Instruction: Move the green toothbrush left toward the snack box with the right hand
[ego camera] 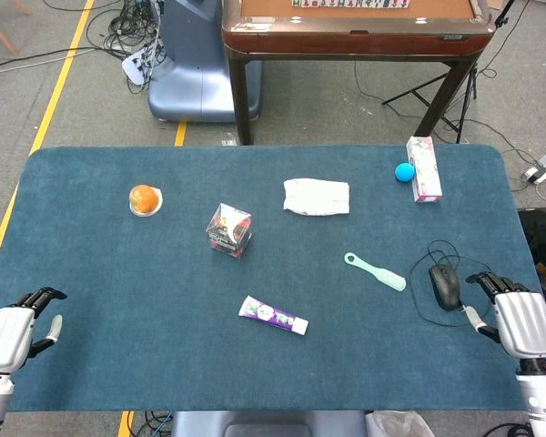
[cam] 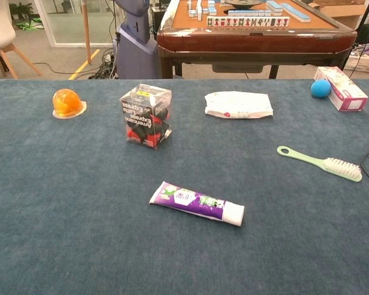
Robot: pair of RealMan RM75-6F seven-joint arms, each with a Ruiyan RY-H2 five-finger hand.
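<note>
Blue felt covers the table, which stands on a grey floor strung with cables, a mahjong table behind its far edge. The green toothbrush lies flat toward the right edge, its looped handle end pointing left and its bristles right. The right hand hovers near the front right corner, holding nothing, fingers loosely curled but apart. Between hand and brush sits a black mouse with its cable looping around it; a reach straight across could snag that cable or knock the mouse. The brush is thin and low, so fingers may slide over it or spin it on the felt rather than lift it. On the way left, the toothpaste tube lies just short of the snack box and could be bumped. The left hand hovers empty at the front left corner, fingers apart.
</note>
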